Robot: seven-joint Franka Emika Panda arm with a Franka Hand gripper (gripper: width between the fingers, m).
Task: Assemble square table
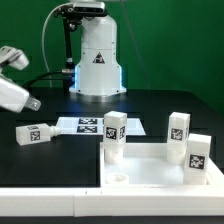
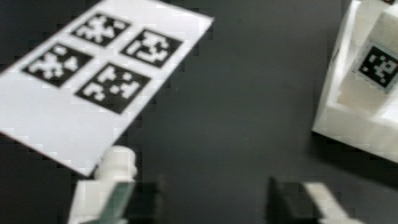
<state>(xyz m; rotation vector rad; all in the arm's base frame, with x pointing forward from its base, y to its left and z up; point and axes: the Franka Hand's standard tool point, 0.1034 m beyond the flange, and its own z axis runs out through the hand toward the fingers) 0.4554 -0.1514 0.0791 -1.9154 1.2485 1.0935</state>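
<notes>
The white square table top lies at the front of the exterior view's right, with an open round socket at its near left corner. Three white tagged legs stand upright on it: one at the far left corner and two at the right. Another leg lies on the black table at the left. In the wrist view my gripper is open and empty above bare black table, and a white tagged part shows at the edge. The white arm enters at the exterior view's left.
The marker board lies flat behind the table top; it also shows in the wrist view with its tags. The robot base stands at the back. A white rail runs along the front edge.
</notes>
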